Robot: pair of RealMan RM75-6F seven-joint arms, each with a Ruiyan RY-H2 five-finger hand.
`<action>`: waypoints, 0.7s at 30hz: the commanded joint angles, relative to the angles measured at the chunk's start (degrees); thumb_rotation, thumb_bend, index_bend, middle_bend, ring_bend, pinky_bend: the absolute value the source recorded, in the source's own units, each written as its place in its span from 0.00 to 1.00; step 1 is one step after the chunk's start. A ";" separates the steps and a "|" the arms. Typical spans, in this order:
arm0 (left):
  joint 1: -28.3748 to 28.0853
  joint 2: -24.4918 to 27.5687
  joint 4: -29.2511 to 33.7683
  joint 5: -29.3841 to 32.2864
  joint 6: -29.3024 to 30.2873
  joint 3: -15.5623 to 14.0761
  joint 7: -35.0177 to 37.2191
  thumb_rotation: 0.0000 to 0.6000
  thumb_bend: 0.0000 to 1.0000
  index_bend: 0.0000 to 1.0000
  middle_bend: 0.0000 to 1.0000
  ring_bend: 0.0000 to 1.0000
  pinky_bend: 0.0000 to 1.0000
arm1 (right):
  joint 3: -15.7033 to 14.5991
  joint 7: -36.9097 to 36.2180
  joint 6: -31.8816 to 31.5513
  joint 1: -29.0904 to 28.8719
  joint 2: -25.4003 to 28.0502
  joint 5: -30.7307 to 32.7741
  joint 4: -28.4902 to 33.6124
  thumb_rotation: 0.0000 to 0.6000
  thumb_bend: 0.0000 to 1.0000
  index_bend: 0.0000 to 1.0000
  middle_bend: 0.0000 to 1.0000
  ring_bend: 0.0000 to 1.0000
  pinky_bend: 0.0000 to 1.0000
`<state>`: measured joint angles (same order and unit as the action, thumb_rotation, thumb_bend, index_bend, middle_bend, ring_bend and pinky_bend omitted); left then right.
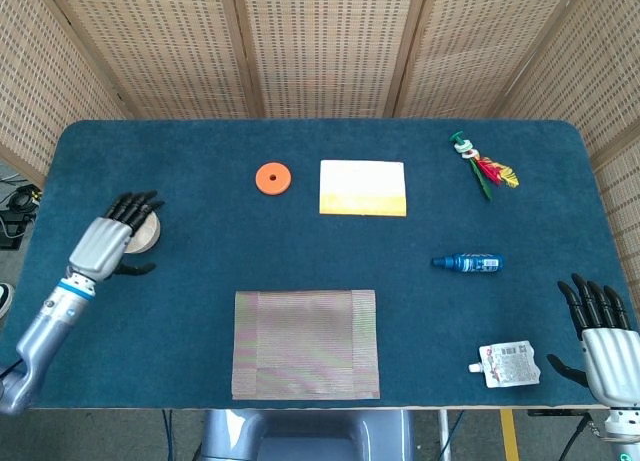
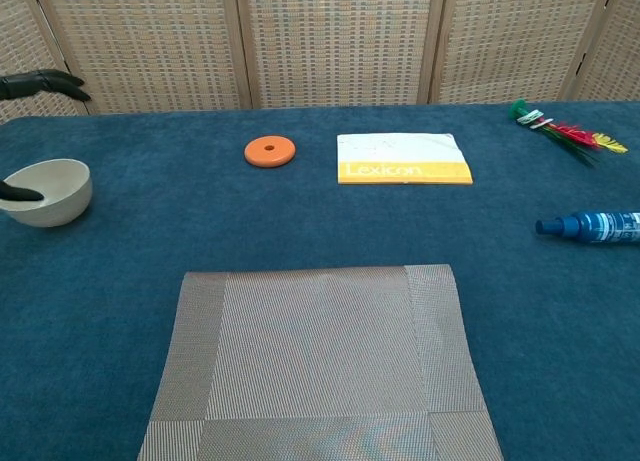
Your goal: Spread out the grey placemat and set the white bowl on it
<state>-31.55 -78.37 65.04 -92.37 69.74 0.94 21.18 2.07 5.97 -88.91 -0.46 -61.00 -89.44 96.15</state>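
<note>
The grey placemat (image 1: 305,343) (image 2: 320,361) lies spread flat at the table's near middle. The white bowl (image 1: 147,235) (image 2: 47,191) stands upright on the blue cloth far to the mat's left, close to the table's left edge. My left hand (image 1: 108,245) hovers over it with fingers (image 2: 42,82) stretched out above and the thumb in front of the bowl's mouth; it covers most of the bowl in the head view. My right hand (image 1: 605,341) is at the near right corner, fingers apart, holding nothing.
An orange disc (image 1: 272,177) and a yellow-and-white booklet (image 1: 363,187) lie at the back middle. A blue bottle (image 1: 467,263), a white pouch (image 1: 509,365) and a colourful feathered toy (image 1: 483,166) are on the right. A wicker screen stands behind the table.
</note>
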 commanded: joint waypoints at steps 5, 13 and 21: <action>-0.33 0.57 8.50 -10.53 3.31 -6.81 -3.00 1.00 0.33 0.48 0.00 0.00 0.00 | 0.19 0.08 0.11 0.02 -0.06 0.54 -0.20 1.00 0.00 0.00 0.00 0.00 0.00; -0.82 -2.00 11.45 -16.44 1.89 -11.54 -6.74 1.00 0.37 0.47 0.00 0.00 0.00 | 0.27 -0.42 1.16 -0.22 0.05 1.52 -0.53 1.00 0.00 0.00 0.00 0.00 0.00; -1.15 -6.76 10.05 -19.66 -0.96 -14.20 -12.82 1.00 0.37 0.42 0.00 0.00 0.00 | 0.48 -1.04 0.94 -0.14 0.48 1.75 -0.40 1.00 0.00 0.01 0.00 0.00 0.00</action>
<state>-32.61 -84.39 75.41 -111.54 69.39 -12.73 9.04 2.55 4.95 -87.98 -0.60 -60.54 -87.70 95.74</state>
